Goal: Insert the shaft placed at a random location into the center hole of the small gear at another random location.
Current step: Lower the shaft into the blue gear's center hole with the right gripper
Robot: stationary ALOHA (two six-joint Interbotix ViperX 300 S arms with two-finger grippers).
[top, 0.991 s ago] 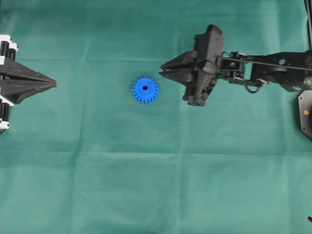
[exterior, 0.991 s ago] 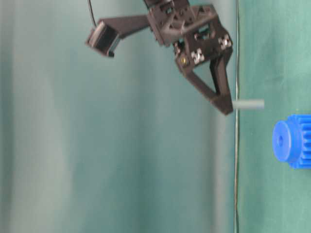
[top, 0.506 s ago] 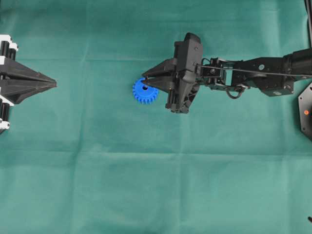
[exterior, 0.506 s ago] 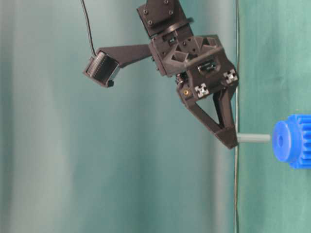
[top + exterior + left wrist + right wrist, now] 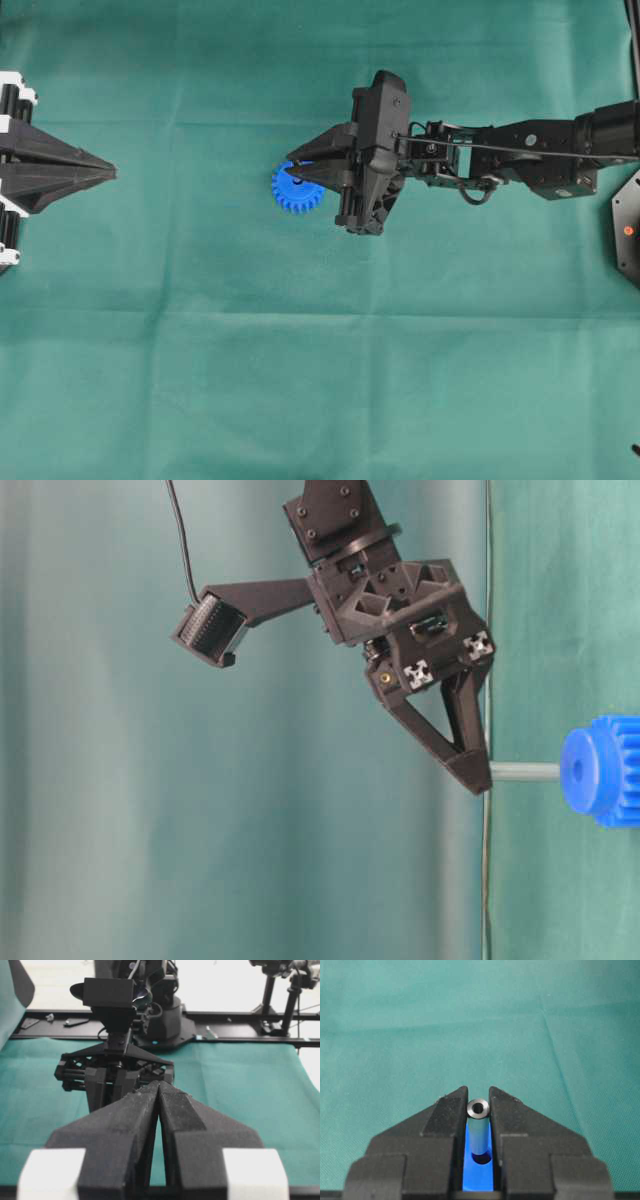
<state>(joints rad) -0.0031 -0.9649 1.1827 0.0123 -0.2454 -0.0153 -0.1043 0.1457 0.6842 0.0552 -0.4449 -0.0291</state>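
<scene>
Seen from the right wrist, the right gripper [image 5: 479,1110] has its jaws pinching the pin [image 5: 479,1130] near its upper end, the open tip showing between them. The pin looks light, stiff and smooth, so it could slip or tilt in so narrow a hold; a grip high on the pin, leaving the lower end free, suits it. Beyond its lower end lies the blue gear [image 5: 479,1175], with the dark hole [image 5: 481,1159] just by the tip. From table level the pin [image 5: 525,771] reaches the hub, touching or nearly so. The gear [image 5: 293,190] is small light plastic, loose on the table [image 5: 300,380], and may shift if pushed off-centre. Farthest off, the left gripper [image 5: 105,174] has its jaws pressed together.
</scene>
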